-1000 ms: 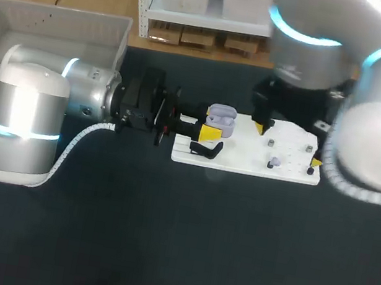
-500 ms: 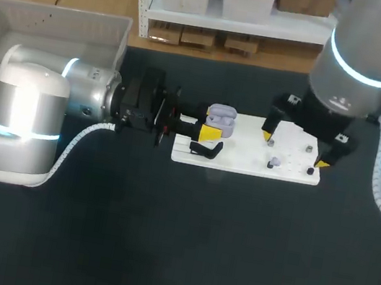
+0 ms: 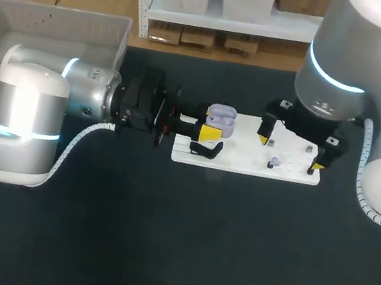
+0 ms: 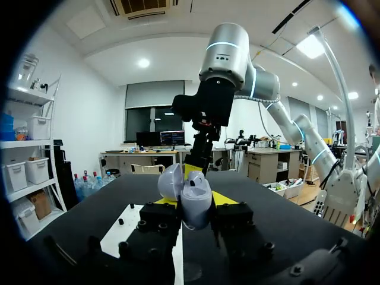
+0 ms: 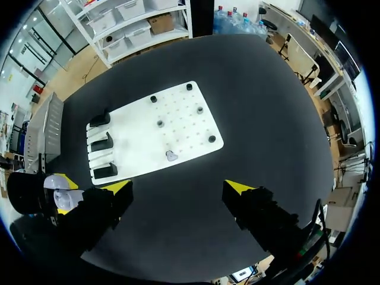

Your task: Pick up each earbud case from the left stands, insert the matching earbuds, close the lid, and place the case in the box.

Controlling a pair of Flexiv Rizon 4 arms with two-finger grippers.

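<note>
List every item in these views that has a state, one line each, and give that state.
earbud case: lid open.
left gripper: shut on the earbud case.
right gripper: open, empty, above the white board.
earbud: set on a peg of the white board.
three black stands: empty.

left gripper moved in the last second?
No. The left gripper holds the open lilac earbud case at the same end of the white pegboard.

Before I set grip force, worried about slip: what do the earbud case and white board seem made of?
The earbud case looks like smooth pale lilac plastic, semi-gloss: soft highlights on its rounded shell. The white board seems matte plastic or painted sheet, which I cannot tell: flat, evenly white, no glare, rows of small holes.
</note>
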